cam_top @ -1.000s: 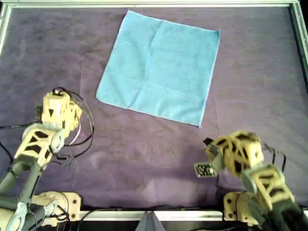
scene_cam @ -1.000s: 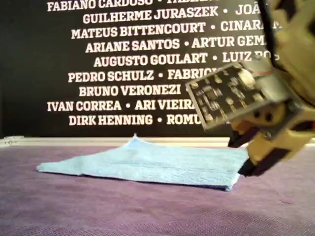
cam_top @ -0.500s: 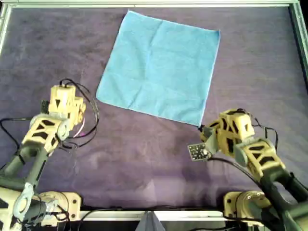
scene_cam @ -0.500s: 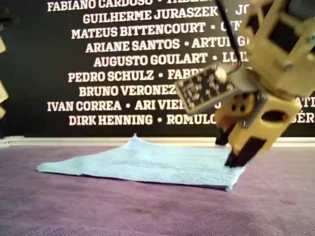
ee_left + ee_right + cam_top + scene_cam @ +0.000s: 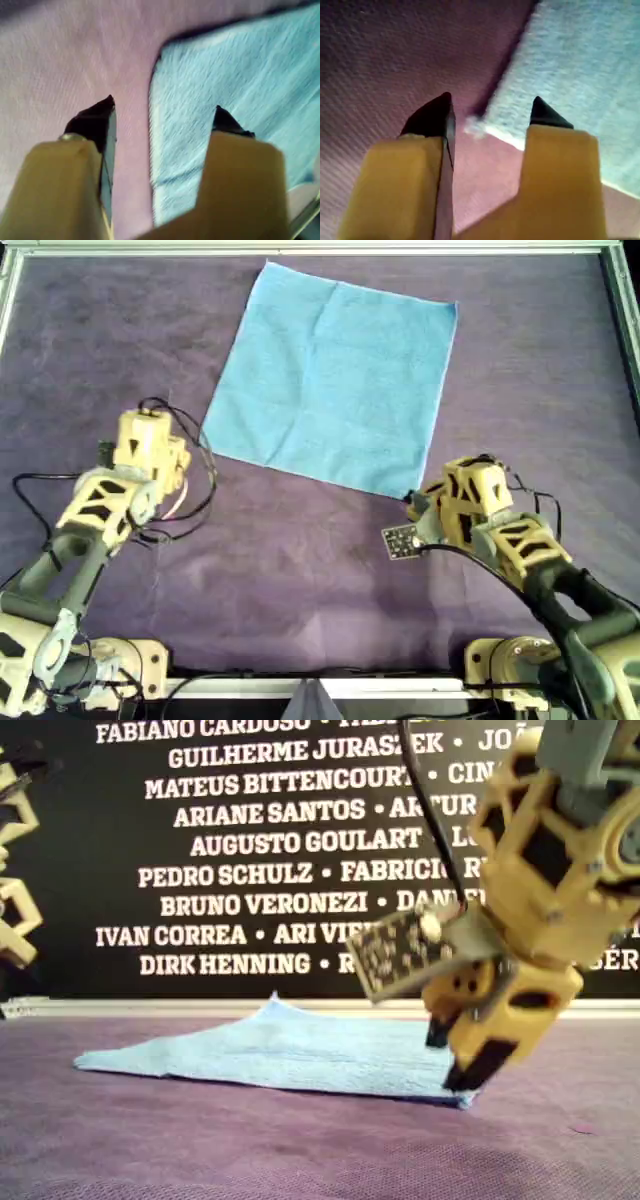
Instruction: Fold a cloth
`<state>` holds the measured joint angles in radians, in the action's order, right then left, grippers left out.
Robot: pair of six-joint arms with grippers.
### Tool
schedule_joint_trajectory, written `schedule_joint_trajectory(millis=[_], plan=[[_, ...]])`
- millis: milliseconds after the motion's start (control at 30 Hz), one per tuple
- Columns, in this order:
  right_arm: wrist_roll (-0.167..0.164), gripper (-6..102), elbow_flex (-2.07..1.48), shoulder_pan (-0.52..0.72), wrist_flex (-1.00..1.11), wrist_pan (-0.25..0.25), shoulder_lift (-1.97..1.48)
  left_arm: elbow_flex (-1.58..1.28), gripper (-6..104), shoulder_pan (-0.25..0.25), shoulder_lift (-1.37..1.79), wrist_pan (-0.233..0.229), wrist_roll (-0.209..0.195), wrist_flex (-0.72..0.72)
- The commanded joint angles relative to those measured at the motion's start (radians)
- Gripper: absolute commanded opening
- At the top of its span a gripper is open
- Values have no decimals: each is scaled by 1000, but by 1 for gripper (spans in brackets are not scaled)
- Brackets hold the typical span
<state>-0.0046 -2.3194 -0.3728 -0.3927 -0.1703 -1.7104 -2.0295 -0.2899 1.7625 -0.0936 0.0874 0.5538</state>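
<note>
Overhead view, cloth [image 5: 335, 380] flat, fingertips hidden

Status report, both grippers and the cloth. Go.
Left gripper open, straddling a cloth corner. Right gripper open at the cloth's near corner. Cloth flat, unfolded on the purple table cover. Nothing in the way.

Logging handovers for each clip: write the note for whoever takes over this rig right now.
Left gripper: open, empty, straddling the edge of the light sky-blue square fabric cloth at its corner on the overhead view's left.
Right gripper: open, empty, at the cloth's near corner.
The cloth lies flat and unfolded on the purple felt-like table covering.
Done: both grippers positioned at corners.
Left: grasp, fold.
</note>
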Motion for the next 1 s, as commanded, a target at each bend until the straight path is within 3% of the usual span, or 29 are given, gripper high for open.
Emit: schedule_joint_trajectory(millis=[0,800,967], plan=[[8,63,60,9,48,-8,0,75,69,-40,15,2,-5,-23],[6,61,245,11,43,9,202,103,69,-34,11,0,-5,-23],[6,61,261,11,46,9,206,109,69,-41,-130,2,-6,-23]])
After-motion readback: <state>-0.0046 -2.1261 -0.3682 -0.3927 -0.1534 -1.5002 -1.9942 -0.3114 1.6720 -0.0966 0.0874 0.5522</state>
